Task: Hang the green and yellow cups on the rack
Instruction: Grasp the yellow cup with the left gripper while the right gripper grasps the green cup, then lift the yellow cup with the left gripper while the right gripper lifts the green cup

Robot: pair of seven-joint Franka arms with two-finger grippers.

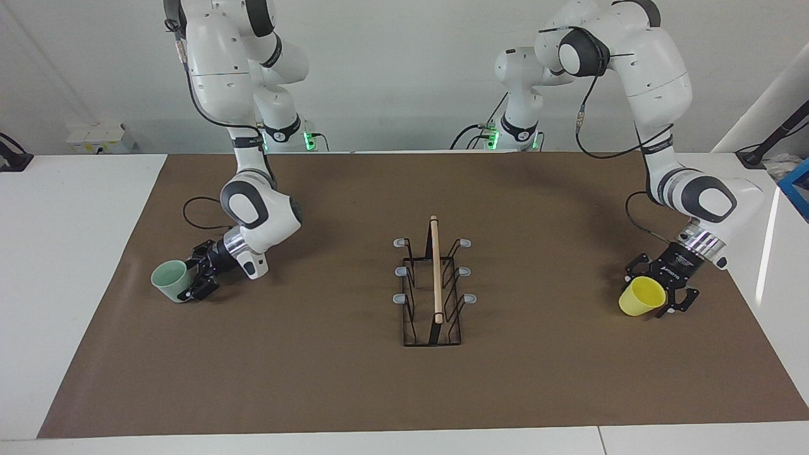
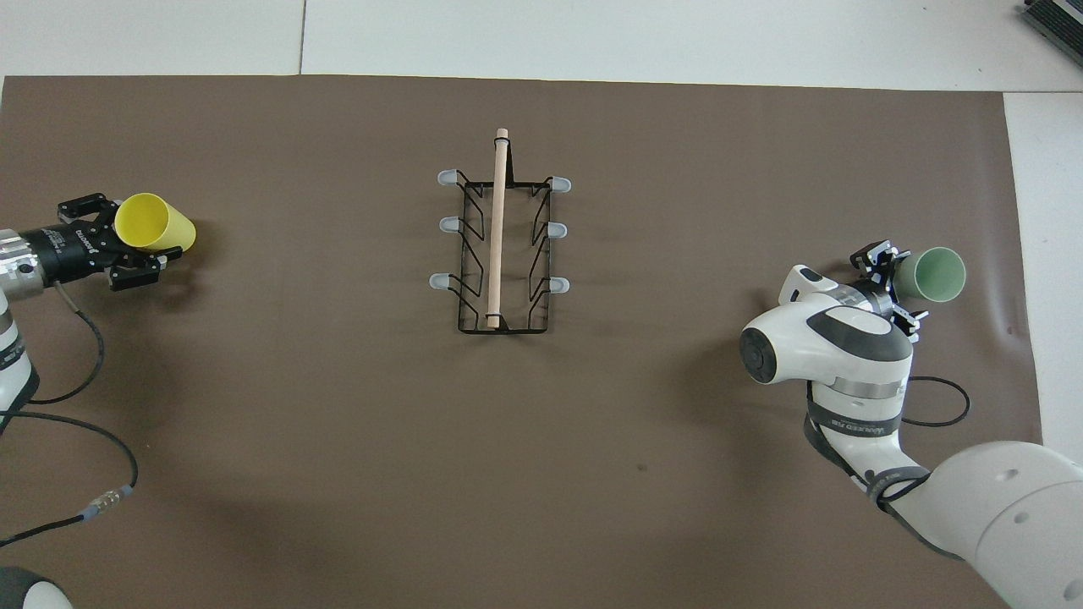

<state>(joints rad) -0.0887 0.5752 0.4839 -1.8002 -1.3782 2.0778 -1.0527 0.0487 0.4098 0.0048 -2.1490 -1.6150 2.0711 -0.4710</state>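
Observation:
The black wire rack (image 1: pixel 436 272) with its wooden rod stands in the middle of the brown mat, and its grey-tipped prongs are bare; it also shows in the overhead view (image 2: pixel 497 237). My right gripper (image 1: pixel 189 279) is open around the mint green cup (image 1: pixel 168 280), low over the mat at the right arm's end; the overhead view shows this gripper (image 2: pixel 898 288) and cup (image 2: pixel 937 275) too. My left gripper (image 1: pixel 651 292) is open around the yellow cup (image 1: pixel 639 297), low over the left arm's end; both also show from overhead, gripper (image 2: pixel 135 230) and cup (image 2: pixel 156 222).
The brown mat (image 1: pixel 316 379) covers most of the white table. Loose arm cables lie on the mat near each gripper (image 2: pixel 939 406). A blue box (image 1: pixel 797 183) sits off the mat at the left arm's end.

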